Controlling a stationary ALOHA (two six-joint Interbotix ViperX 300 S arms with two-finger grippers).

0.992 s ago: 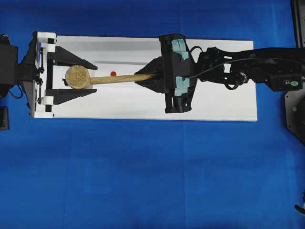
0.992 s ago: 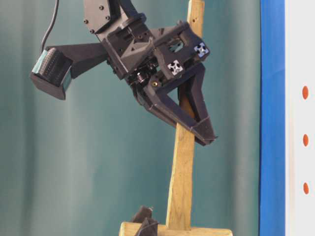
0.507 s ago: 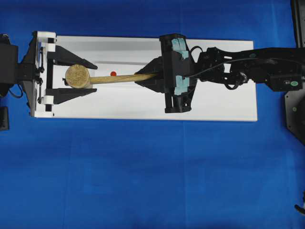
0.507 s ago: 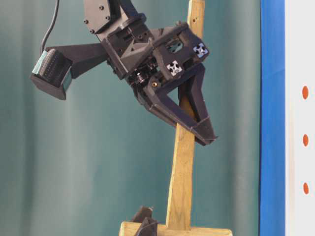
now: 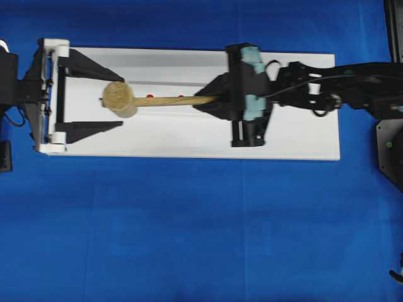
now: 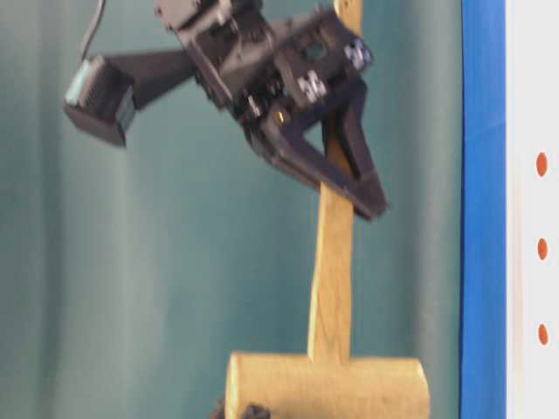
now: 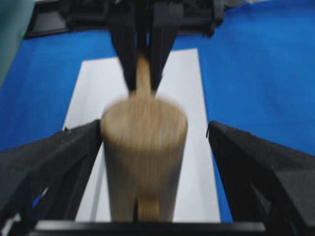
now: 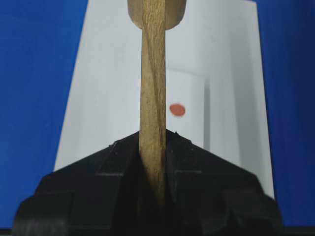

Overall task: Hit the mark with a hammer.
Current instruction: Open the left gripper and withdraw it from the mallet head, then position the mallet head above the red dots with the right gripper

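Because the right tool [image 5: 211, 100] is clenched on the flat handle of the hammer [image 5: 157, 100], the handover looks complete: the right arm alone carries the mallet. The left tool [image 5: 94, 91] stands released, its 2 fingers [image 7: 54, 162] spread wide on either side of the cylindrical head without touching it. The hammer hangs in the air above the white board [image 5: 302, 138], handle roughly level along the board's length in the overhead view, head toward the left arm. Red marks [image 5: 150, 96] show on the board beside the handle, and 1 red mark [image 8: 177, 109] sits just right of the handle in the right wrist view. The strike itself appears not yet made. The right arm reaches in from the right side over the blue table [image 5: 189, 239], its wrist rolled somewhat; the left arm is raised at the board's left end, pointing along it.
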